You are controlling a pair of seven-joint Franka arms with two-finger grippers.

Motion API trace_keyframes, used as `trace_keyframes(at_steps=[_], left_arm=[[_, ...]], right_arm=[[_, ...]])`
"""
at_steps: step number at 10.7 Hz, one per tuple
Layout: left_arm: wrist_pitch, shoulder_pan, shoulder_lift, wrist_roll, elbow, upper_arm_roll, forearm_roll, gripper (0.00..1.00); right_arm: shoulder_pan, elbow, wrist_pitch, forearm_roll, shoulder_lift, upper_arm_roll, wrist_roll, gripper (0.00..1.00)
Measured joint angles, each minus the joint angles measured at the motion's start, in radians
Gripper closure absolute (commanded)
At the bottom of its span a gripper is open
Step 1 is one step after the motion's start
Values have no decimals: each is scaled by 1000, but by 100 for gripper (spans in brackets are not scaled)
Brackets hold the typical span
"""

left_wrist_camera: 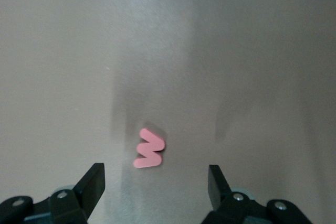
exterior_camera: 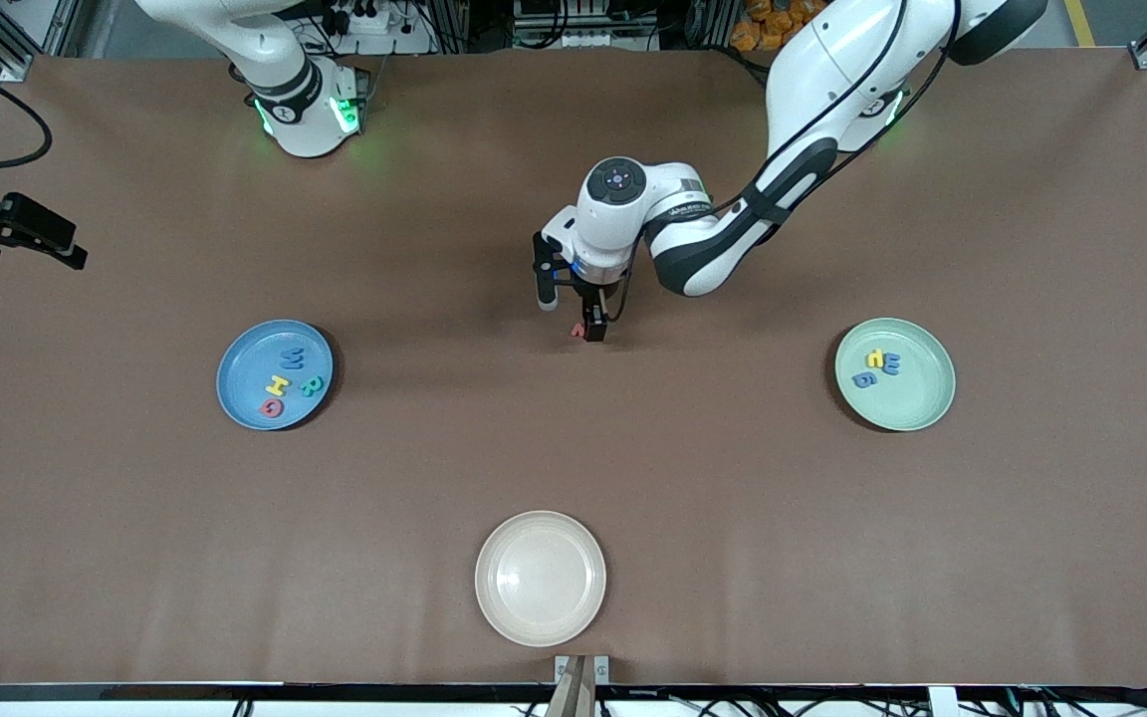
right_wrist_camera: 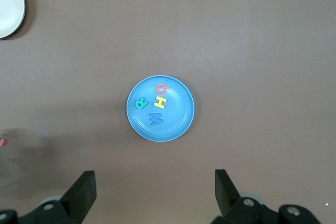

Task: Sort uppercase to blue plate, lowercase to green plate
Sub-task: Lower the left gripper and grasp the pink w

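Brown bench (exterior_camera: 573,458) carries the last lowercase, a red w (left_wrist_camera: 149,149), under the wide-open left hand (left_wrist_camera: 156,182), which must close on it, then cross to the green plate (exterior_camera: 922,403).

Even overhead light, soft shadows

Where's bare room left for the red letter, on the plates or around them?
Green plate: bare nearer the front camera; three letters cluster on its other half. Cream-white plate holds nothing. Blue plate is crowded by four letters. Red letter lies between the open left gripper fingers.
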Motion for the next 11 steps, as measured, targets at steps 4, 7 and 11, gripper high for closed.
trace_keyframes(at_steps=[4,7,11], left_arm=[[26,-2,38,0,11,0,18,13],[26,-12,44,2,38,26,19,13],[26,-31,78,9,63,42,23,24]], right_arm=[[0,0,0,0,0,0,0,0],[0,0,-1,0,0,0,0,0],[0,0,-1,0,0,0,0,0]])
